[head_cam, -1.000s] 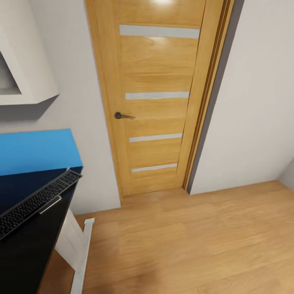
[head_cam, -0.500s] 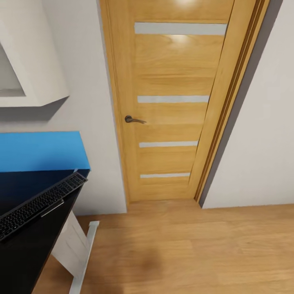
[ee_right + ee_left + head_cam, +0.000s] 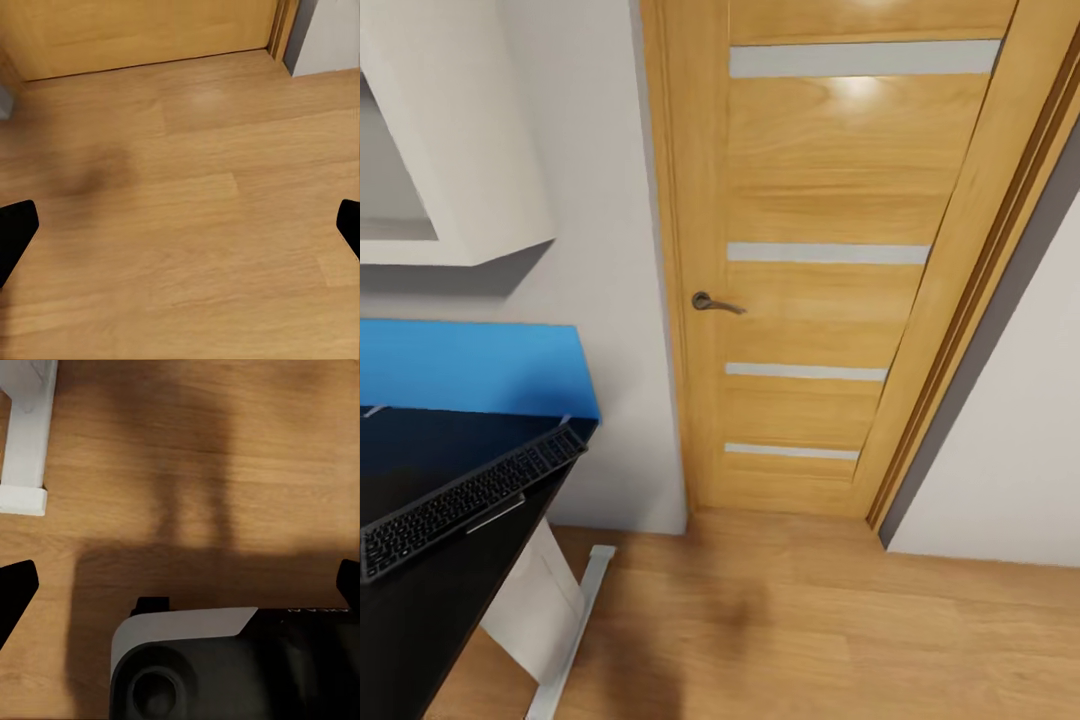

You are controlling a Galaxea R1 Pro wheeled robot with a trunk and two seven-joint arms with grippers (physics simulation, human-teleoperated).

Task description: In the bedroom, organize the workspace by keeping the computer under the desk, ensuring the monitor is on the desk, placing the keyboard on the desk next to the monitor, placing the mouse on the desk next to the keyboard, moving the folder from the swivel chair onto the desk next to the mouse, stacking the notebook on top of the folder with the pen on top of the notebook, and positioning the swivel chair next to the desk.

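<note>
The desk (image 3: 410, 440), black-topped with a bright blue back panel (image 3: 470, 365), fills the lower left of the head view. The keyboard (image 3: 470, 497) lies slantwise along the desk's near right edge, dark keys in a black frame. Below the corner stands the desk's white pedestal leg (image 3: 530, 600). My left gripper (image 3: 180, 585) hangs open over bare wood floor, close to the leg's white foot (image 3: 26, 435). The right gripper (image 3: 180, 229) is open too, above floor near the door's bottom, with nothing between its fingers.
A closed wooden door (image 3: 830, 300) with a dark lever handle (image 3: 712, 302) stands straight ahead in a grey-white wall. A white wall cabinet (image 3: 470, 150) hangs above the desk. Wood floor (image 3: 810, 640) stretches to the right. My own base (image 3: 225, 667) shows under the left gripper.
The whole head picture has shifted: door and desk corner slid right and look larger, so the camera moved nearer the wall. The keyboard keeps its place on the desk.
</note>
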